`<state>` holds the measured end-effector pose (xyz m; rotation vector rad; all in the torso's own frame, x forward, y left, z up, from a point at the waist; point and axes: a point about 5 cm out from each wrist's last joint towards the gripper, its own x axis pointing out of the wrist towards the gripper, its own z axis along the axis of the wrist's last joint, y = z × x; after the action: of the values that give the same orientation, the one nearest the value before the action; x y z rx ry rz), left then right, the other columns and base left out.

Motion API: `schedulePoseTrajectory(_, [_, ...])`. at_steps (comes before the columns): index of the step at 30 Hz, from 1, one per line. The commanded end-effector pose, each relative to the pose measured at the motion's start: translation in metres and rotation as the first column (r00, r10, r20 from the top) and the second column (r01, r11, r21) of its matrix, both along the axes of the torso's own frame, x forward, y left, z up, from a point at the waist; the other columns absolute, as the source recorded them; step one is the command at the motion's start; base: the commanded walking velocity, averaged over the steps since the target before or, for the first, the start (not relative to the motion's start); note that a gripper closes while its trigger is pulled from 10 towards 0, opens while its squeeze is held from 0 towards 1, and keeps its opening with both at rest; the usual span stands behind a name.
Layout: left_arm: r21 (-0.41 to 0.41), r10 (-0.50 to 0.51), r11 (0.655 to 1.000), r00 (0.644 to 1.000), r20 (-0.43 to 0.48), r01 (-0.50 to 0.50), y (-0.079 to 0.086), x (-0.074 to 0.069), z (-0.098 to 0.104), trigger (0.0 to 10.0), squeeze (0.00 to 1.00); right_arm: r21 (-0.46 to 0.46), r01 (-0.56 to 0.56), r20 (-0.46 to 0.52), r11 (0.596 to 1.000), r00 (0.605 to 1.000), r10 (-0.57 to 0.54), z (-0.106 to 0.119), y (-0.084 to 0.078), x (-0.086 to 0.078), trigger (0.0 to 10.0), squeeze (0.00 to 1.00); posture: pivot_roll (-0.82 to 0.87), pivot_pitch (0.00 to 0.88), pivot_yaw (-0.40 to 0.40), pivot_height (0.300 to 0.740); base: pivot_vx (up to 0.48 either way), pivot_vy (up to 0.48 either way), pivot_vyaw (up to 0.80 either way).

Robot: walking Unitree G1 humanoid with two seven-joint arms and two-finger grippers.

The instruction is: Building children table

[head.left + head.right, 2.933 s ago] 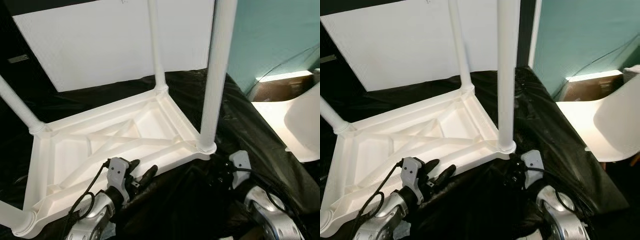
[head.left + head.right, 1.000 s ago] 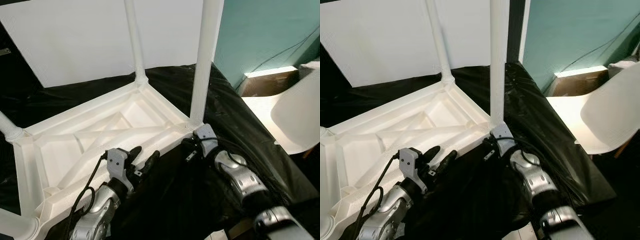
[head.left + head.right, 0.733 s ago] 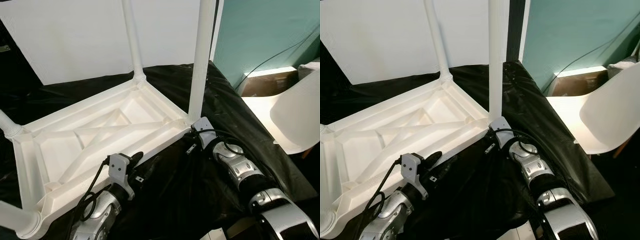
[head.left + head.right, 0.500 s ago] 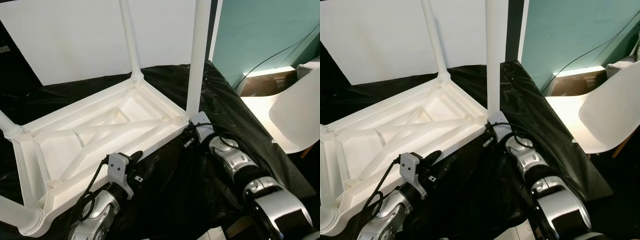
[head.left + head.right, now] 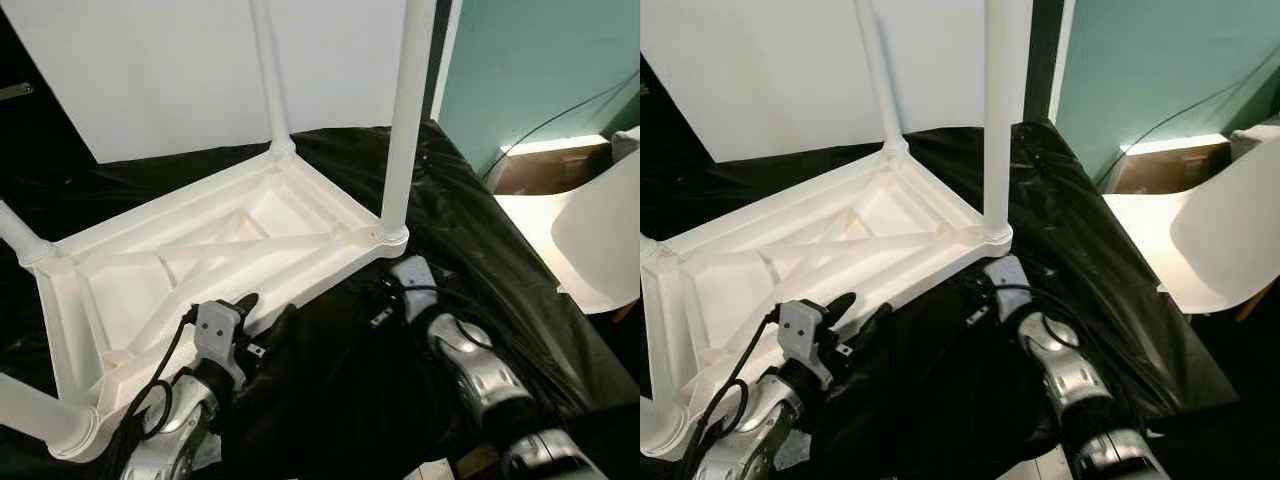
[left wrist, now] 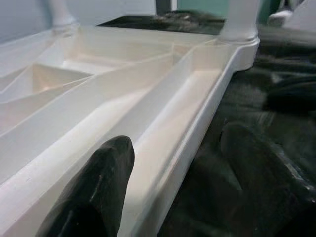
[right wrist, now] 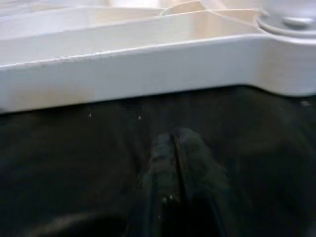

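The white plastic children's table lies upside down on a black plastic sheet, its ribbed underside facing up and its round legs pointing upward. The near right leg stands in its corner socket, another leg rises from the far corner, and two more slant off at the robot's left. A white board leans behind the table, with a teal wall to the right and a white chair beside the sheet.

The left tool sits at the table's near long edge with its fingers spread wide; in the left wrist view one finger rests over the white rim and the other hangs above the black sheet outside it, so the rim runs between them without being squeezed. The right tool lies low on the sheet just short of the corner with the upright leg, its fingers pressed together and holding nothing.
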<state>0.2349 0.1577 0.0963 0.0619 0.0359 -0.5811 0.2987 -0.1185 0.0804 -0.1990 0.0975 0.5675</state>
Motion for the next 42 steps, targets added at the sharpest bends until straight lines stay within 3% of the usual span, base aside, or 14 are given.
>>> schedulePoseTrajectory(1, [0.123,-0.039,0.991,0.991,-0.126,0.055,0.009,-0.002,-0.021,10.0,0.0,0.013,0.009,-0.011,1.0,1.0,-0.009,0.0,0.002,-0.003,10.0,0.0,-0.09,0.0,0.088,0.74,0.0,0.0,0.0])
schedulePoseTrajectory(8, [0.248,-0.084,0.957,0.962,-0.258,0.15,0.01,-0.003,-0.039,10.0,0.0,0.044,0.015,0.028,0.999,0.999,-0.016,0.016,0.007,0.004,10.0,0.0,-0.09,0.0,0.092,0.74,0.0,0.0,0.0])
schedulePoseTrajectory(12, [0.207,-0.102,0.965,0.957,-0.27,0.161,0.006,-0.002,-0.037,10.0,0.0,0.047,0.016,0.033,0.999,0.999,-0.017,0.019,0.008,0.004,10.0,0.0,-0.09,0.0,0.091,0.74,0.0,0.0,0.0])
schedulePoseTrajectory(14, [0.17,-0.12,0.97,0.954,-0.274,0.171,0.0,-0.003,-0.035,0.0,0.0,0.047,0.012,0.033,0.999,0.999,-0.013,0.022,0.009,0.003,10.0,0.0,-0.09,0.0,0.086,0.74,0.0,0.0,0.0])
schedulePoseTrajectory(24, [0.127,-0.151,0.973,0.951,-0.269,0.19,-0.007,-0.004,-0.032,0.0,0.0,0.046,0.004,0.034,0.999,0.999,-0.006,0.024,0.011,0.002,10.0,0.0,-0.08,0.0,0.083,0.74,0.0,0.0,0.0])
schedulePoseTrajectory(25, [-0.029,-0.253,0.967,0.948,-0.195,0.252,-0.05,0.007,-0.014,0.0,0.0,0.053,-0.013,0.041,0.998,0.999,0.011,0.03,0.016,0.002,10.0,0.0,-0.09,0.0,0.075,0.74,0.0,0.0,0.0])
schedulePoseTrajectory(26, [-0.072,-0.283,0.959,0.945,-0.166,0.275,-0.066,0.012,-0.007,0.0,0.0,0.056,-0.019,0.045,0.998,0.999,0.016,0.032,0.018,0.002,10.0,0.0,-0.09,0.0,0.075,0.74,0.0,0.0,0.0])
schedulePoseTrajectory(35, [-0.105,-0.318,0.946,0.941,-0.116,0.307,-0.099,0.028,0.006,0.0,0.0,0.06,-0.015,0.05,0.998,0.999,0.012,0.037,0.018,0.002,10.0,0.0,-0.11,0.0,0.079,0.74,0.0,0.0,0.0])
schedulePoseTrajectory(36, [-0.08,-0.298,0.954,0.948,-0.115,0.29,-0.1,0.032,0.005,2.7,0.0,0.061,-0.015,0.051,0.998,0.999,0.012,0.038,0.018,0.001,10.0,0.0,-0.11,0.0,0.079,0.74,0.0,0.0,0.0])
schedulePoseTrajectory(37, [-0.08,-0.298,0.954,0.948,-0.115,0.29,-0.1,0.032,0.005,2.7,0.0,0.061,-0.015,0.051,0.998,0.999,0.012,0.038,0.018,0.001,10.0,0.0,-0.11,0.0,0.079,0.74,0.0,0.0,0.0])
schedulePoseTrajectory(38, [-0.065,-0.281,0.959,0.953,-0.117,0.275,-0.099,0.033,0.005,6.8,0.0,0.061,-0.015,0.05,0.998,0.999,0.012,0.038,0.018,0.001,10.0,0.0,-0.11,0.0,0.079,0.74,0.0,0.0,0.0])
schedulePoseTrajectory(40, [-0.065,-0.281,0.959,0.953,-0.117,0.275,-0.099,0.033,0.005,6.8,0.0,0.061,-0.015,0.05,0.998,0.999,0.012,0.038,0.018,0.001,10.0,0.0,-0.11,0.0,0.079,0.74,0.0,0.0,0.0])
schedulePoseTrajectory(41, [-0.052,-0.266,0.964,0.957,-0.117,0.262,-0.098,0.035,0.004,10.0,0.0,0.061,-0.015,0.05,0.998,0.999,0.012,0.039,0.018,0.001,10.0,0.0,-0.11,0.0,0.079,0.74,0.0,0.0,0.0])
schedulePoseTrajectory(42, [-0.019,-0.242,0.97,0.965,-0.096,0.241,-0.096,0.036,0.002,10.0,0.0,0.06,-0.014,0.048,0.998,0.999,0.011,0.039,0.017,0.0,10.0,0.0,-0.12,0.0,0.08,0.74,0.0,0.0,0.0])
